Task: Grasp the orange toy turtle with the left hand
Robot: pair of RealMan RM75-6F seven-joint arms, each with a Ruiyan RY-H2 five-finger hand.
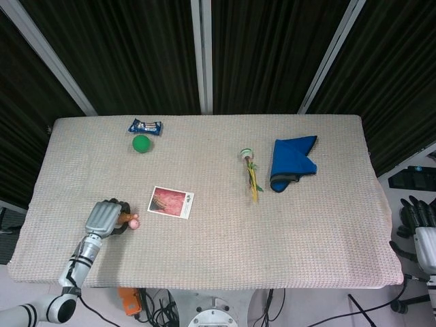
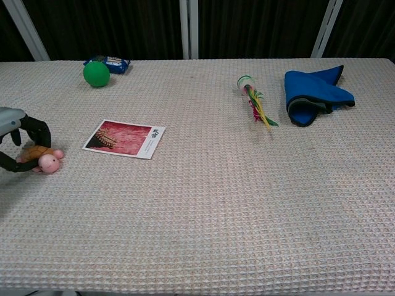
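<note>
One left hand (image 1: pixel 102 218) at the table's (image 1: pixel 218 266) seven o'clock corner closes its fingers around the orange toy turtle (image 1: pixel 129 219); a postcard (image 1: pixel 172 202) lies at its two o'clock. From the chest, the left hand's fingers partly block the turtle; a green ball (image 2: pixel 96 73) sits at twelve o'clock. The right hand's (image 1: pixel 421 221) fingers: open.

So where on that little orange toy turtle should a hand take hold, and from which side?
Probably the rounded orange shell of the orange toy turtle, gripped across its width from the table's left edge. The pink head pokes out to the right, so that end is small and knobbly. The left hand already has its dark fingers curled around the shell this way.
</note>
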